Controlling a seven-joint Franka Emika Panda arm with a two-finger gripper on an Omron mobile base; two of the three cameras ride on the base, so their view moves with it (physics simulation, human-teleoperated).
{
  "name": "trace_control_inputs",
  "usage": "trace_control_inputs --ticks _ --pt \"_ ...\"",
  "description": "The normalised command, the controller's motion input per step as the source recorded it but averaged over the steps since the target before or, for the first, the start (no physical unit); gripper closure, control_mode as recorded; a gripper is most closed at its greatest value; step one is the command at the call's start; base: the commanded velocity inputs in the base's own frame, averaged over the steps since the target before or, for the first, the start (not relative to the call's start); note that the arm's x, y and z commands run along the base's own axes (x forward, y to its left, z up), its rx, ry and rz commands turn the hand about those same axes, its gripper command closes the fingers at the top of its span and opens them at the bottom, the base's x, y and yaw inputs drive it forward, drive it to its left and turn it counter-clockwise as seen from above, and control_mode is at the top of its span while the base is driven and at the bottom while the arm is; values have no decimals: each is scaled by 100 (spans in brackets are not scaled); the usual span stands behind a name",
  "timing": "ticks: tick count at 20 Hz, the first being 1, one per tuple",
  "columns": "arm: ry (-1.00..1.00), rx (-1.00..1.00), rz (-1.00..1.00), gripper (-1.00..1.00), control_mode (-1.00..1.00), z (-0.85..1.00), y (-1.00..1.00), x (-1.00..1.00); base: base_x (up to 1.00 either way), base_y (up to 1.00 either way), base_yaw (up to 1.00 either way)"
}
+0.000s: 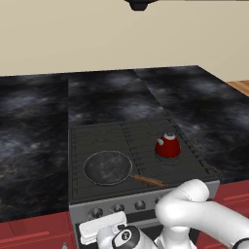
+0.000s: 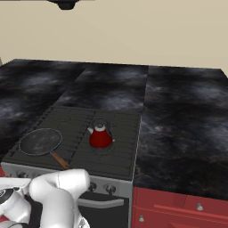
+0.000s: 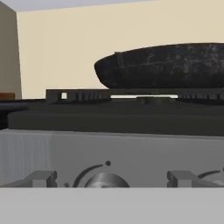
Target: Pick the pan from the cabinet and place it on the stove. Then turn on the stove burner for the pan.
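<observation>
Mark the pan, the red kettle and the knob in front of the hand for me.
pan (image 1: 107,168): left base view, middle of its speckled floor.
kettle (image 2: 100,139): right base view, red body.
knob (image 3: 104,180): hand view, top of the round dial on the stove's steel front panel.

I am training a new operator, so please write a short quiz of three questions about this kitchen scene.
1. True or false: the pan already rests on the stove.
2. Which thing stands on the burner to the right of the pan? A) a red kettle B) a blue pot C) a white bowl
3. Fill in: the hand view looks level at the stove's front panel, where a round ____ sits between the two finger tips.

Key
1. True; it lies on the front-left burner, handle toward the front right.
2. A, the red kettle.
3. knob; the open gripper faces it.
</observation>
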Motion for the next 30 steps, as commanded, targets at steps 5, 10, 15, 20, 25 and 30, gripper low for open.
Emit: trace_control_inputs --ticks 5,10,15,20,25,30 --pt "0 7 2 -100 -100 -30 0 14 0 0 0" --pt "0 7 2 -100 -100 -26 0 12 0 0 0" --pt "0 6 1 -100 -100 -26 0 10 0 0 0" --pt "0 6 1 -100 -100 -18 0 7 0 0 0" --pt "0 5 1 100 -100 -4 0 12 0 0 0" --pt "0 3 2 100 -100 0 0 12 0 0 0"
